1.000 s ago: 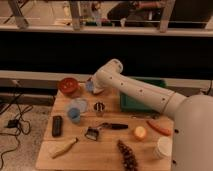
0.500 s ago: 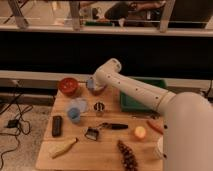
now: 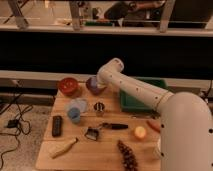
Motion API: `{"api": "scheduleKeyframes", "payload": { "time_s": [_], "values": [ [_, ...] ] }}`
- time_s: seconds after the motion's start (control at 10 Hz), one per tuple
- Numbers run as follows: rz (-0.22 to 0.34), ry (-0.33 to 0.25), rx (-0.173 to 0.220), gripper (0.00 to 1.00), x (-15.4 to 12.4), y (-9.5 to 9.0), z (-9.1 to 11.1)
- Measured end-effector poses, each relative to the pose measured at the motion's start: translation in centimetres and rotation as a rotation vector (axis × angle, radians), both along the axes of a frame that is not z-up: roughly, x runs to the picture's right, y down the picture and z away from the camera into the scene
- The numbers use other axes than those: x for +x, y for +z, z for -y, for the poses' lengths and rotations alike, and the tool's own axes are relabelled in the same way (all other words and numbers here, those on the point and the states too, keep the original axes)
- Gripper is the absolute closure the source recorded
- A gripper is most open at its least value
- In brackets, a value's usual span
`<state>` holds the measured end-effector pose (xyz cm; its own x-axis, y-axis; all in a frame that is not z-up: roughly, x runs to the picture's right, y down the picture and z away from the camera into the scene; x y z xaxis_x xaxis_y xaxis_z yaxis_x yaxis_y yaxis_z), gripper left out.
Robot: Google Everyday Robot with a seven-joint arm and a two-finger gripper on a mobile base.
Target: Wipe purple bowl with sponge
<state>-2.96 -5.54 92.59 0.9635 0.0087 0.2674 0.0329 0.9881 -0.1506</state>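
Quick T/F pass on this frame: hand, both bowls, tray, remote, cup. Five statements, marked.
1. The hand is at the purple bowl, at the far side of the table. True.
2. In the camera view, the purple bowl sits left of the reddish-brown bowl. False: it sits to its right.
3. The green tray lies at the table's near edge. False: it is at the far right, partly behind the arm.
4. A black remote lies near the table's left edge. True.
5. The blue cup stands inside the green tray. False: it stands on the table, in front of the two bowls.
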Motion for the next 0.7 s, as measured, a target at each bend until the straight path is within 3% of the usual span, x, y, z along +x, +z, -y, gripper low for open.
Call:
{"api": "scheduleKeyframes", "payload": {
  "time_s": [0.7],
  "values": [
    [-0.053, 0.001, -0.026, 1.00, 1.2, 2.6, -0.1]
  ]
}}
